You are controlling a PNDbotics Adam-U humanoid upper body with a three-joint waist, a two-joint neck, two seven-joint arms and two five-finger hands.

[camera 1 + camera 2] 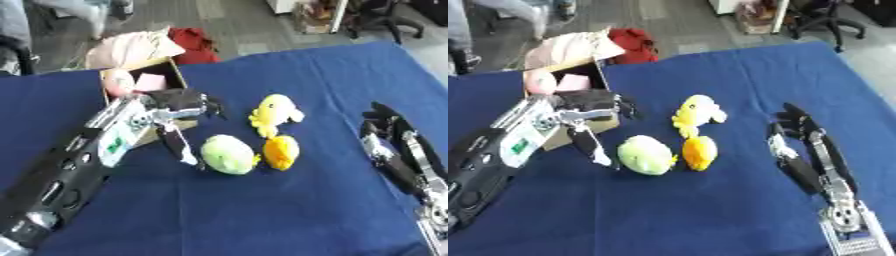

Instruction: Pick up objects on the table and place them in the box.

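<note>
Now left hand (179, 107) sits mid-left of frame, fingers (179, 145) apart and pointing mostly sideways, holding nothing, just beside the green plush (228, 154). Orange plush (282, 152) touches it on the right; yellow plush (273, 114) just above. Box (175, 75) upper left, w/ pink items inside. Right hand (798, 135) idles open at right edge of blue worktop (332, 75). Looks like the reach step; next needs fingers closed round green plush, then lift to box.

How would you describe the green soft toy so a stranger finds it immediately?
On the blue tablecloth, three soft toys lie right of the open cardboard box. The round pale green soft toy lies nearest the left hand; its neighbours, the yellow toy and orange toy, differ in colour.
</note>
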